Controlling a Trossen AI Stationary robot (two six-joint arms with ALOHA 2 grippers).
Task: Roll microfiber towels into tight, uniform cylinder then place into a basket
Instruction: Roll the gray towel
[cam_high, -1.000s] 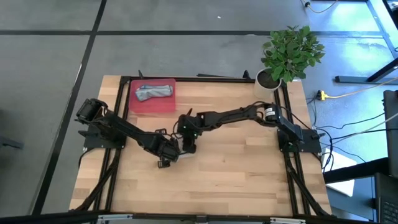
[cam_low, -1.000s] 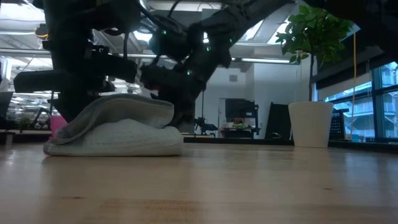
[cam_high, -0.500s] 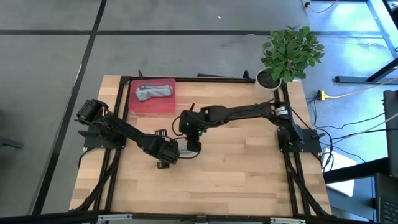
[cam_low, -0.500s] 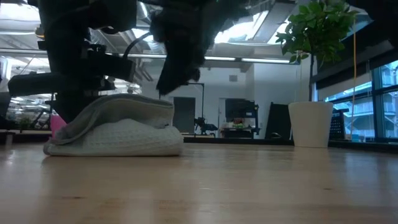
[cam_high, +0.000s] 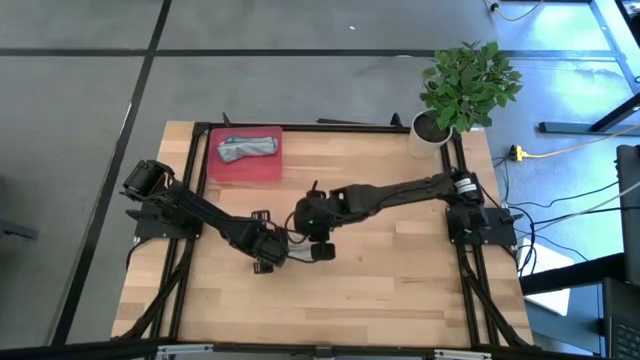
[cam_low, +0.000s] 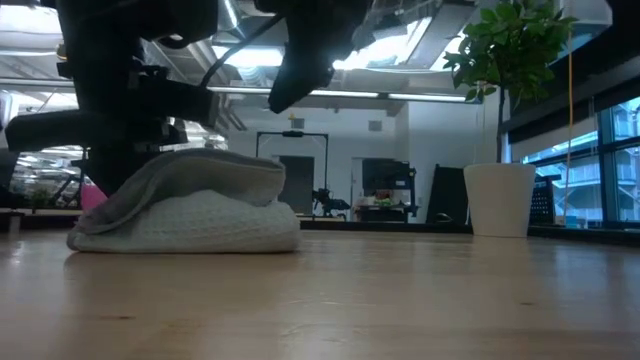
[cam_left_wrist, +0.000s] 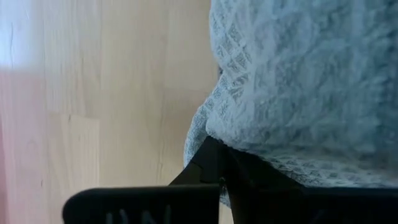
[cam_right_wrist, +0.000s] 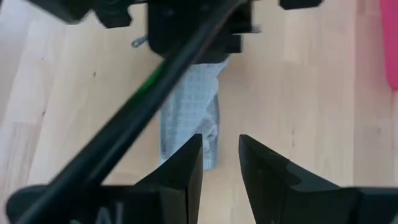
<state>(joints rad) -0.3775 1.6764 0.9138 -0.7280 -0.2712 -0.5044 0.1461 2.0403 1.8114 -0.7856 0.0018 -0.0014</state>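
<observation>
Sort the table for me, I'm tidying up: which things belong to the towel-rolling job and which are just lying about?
Job: blue towel, pinched by left gripper; grey towel in red tray; right gripper, open.
Lying about: potted plant.

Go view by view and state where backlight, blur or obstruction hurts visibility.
Low view: bright ceiling lights behind turn both arms into dark silhouettes, yet the folded pale blue-teal microfiber towel reads clearly. Left wrist view: the towel's waffle weave fills the right half of the picture, soft from closeness. Right wrist view: a blurred dark cable crosses the towel. High view: evenly lit; the shallow red plastic tray is plain.
</observation>
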